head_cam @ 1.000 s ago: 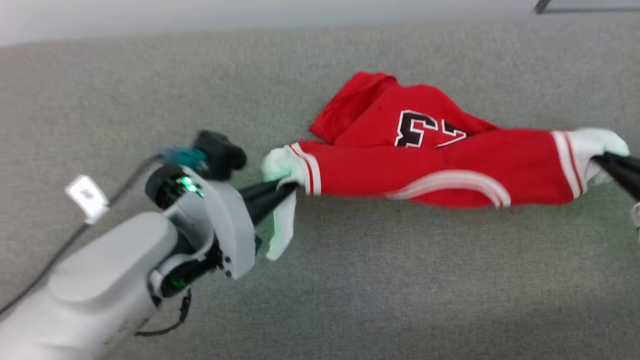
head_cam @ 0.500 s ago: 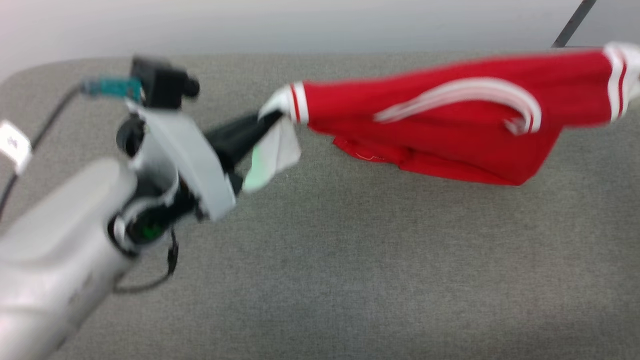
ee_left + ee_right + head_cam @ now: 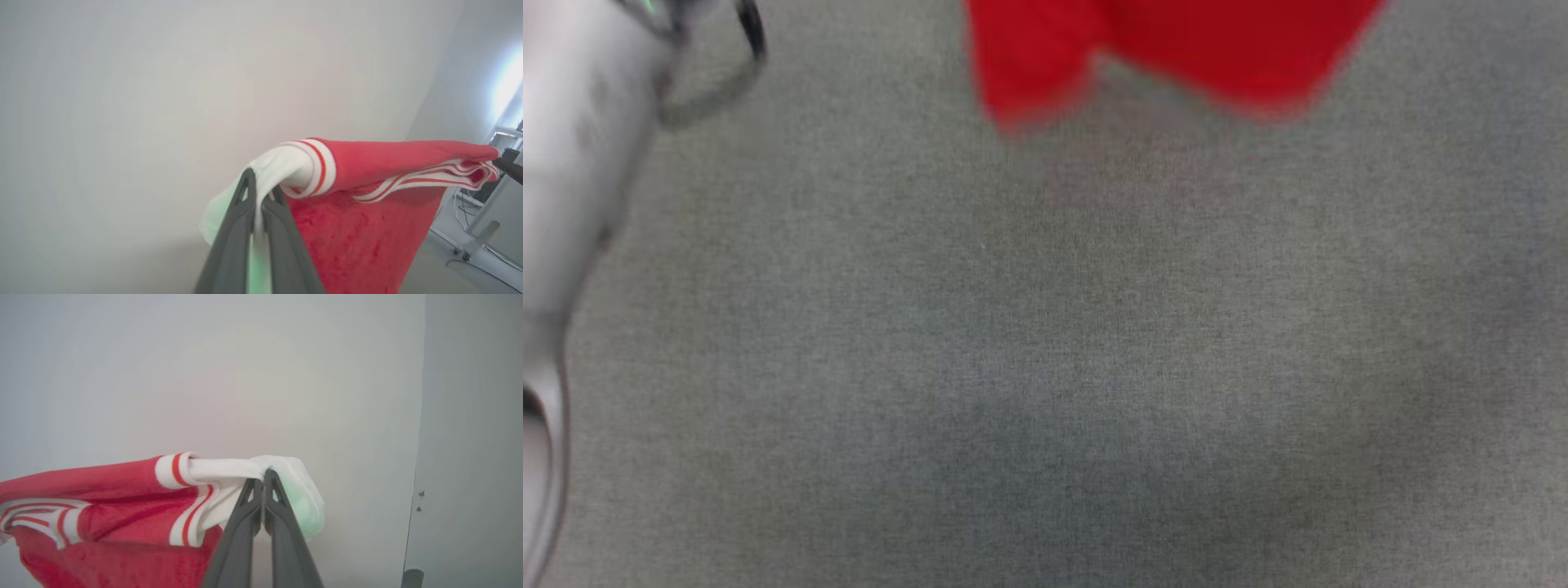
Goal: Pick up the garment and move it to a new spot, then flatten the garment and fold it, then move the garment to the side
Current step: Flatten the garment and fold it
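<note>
Dark grey fingers of the left gripper (image 3: pixel 261 183) are pressed together on the white sleeve (image 3: pixel 282 167) at one end of the garment (image 3: pixel 367 163). I see a thin fold of cloth pinched between them and no gap. The right gripper (image 3: pixel 262 477) is clamped the same way on the other white sleeve (image 3: pixel 229 467) at the garment's far end, its fingers meeting on the bunched fabric. Beside each grip the white cloth carries a green tint.

Next out from each sleeve comes the red-and-white stripe trim (image 3: pixel 322 165), then the red body. I note that the body runs taut along its top edge between the two grips and hangs below that line in loose folds. A curved white-and-red band (image 3: pixel 412 179) lies across the red near the garment's upper edge.

Behind the garment, in both wrist views, stands a plain pale wall (image 3: pixel 245 375). From the head view I see the garment's lower red edge (image 3: pixel 1176 49), blurred, with the grey surface (image 3: pixel 1045 367) spreading below it. I cannot tell whether the hem touches that surface. To the garment's left, the pale left forearm (image 3: pixel 572 163) rises, with a dark cable loop (image 3: pixel 727 82) beside it.
</note>
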